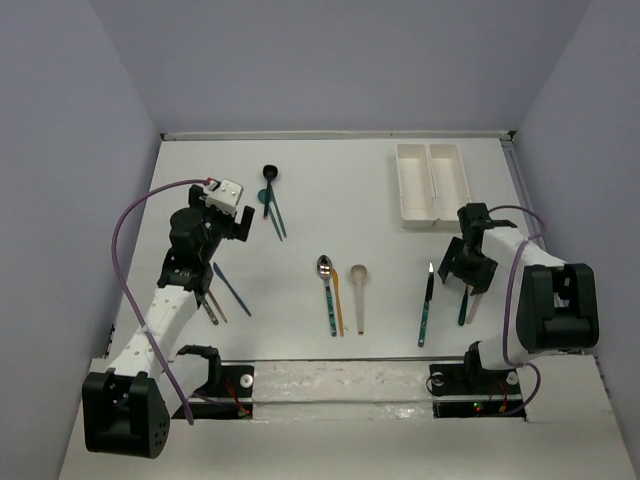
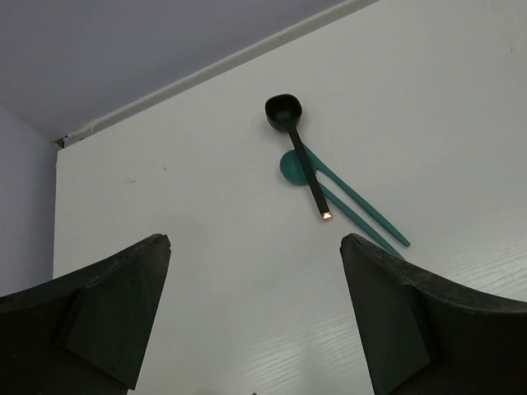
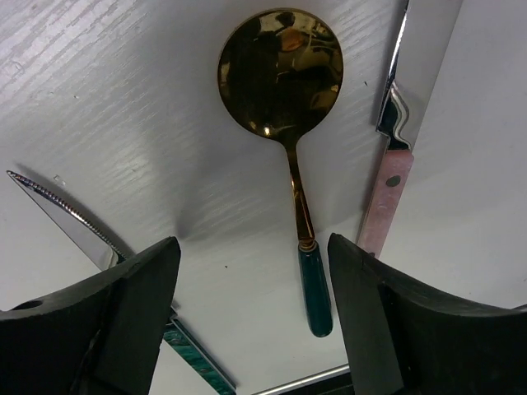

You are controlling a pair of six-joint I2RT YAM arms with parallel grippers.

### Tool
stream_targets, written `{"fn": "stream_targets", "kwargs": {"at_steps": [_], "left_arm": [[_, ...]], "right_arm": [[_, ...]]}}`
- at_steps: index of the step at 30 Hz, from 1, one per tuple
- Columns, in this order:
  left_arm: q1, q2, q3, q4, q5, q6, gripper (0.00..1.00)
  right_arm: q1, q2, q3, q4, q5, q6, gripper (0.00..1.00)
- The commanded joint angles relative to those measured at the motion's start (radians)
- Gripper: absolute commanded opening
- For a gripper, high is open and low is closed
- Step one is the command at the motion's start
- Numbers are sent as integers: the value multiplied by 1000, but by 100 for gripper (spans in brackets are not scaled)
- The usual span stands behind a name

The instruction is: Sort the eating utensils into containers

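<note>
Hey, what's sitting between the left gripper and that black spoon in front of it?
Nothing. The left wrist view shows only bare white table between the open left gripper and the black spoon.

We note two arms, same build: left arm (image 1: 165,300), right arm (image 1: 545,300), white links, black joint housings. We see purple cable (image 1: 122,235) looping along left one, second purple cable (image 1: 512,290) on right. White camera block (image 1: 228,192) with red mark at left wrist. Left end effector (image 2: 254,243): fingers (image 2: 107,304) matte black, broad, wedge-shaped; we find right end effector (image 3: 254,240) alike
</note>
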Motion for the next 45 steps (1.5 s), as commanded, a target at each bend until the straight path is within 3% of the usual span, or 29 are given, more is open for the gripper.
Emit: {"fn": "stream_targets", "kwargs": {"at_steps": [1,5,9,13,17,21,27,45], "left_arm": [[-3,-14,-6,14,7,12,98],[-3,-13,0,14,6,12,99],[-1,-13,-3,16,0,15,99],[-1,-14,-4,22,-14,19,99],[0,-19,-3,24,-25,20,99],[-1,-22,-6,25,-33,22,99],[0,-19,-9,30,-39,26,99],[5,-19,-9,30,-65,35,99]], "right_arm": [[-14,-16,2,-12,-6,29,77],[-14,28,-2,2,-30,25,72],[-14,22,-21,26,-71,17,51],[-14,15,-22,34,-102,6,49],[-14,27,-27,46,-135,-12,38],[-14,19,-27,52,-140,-21,20],[-14,-4,-28,59,-138,-29,0],[-14,-304,86,-81,-89,-41,0]]}}
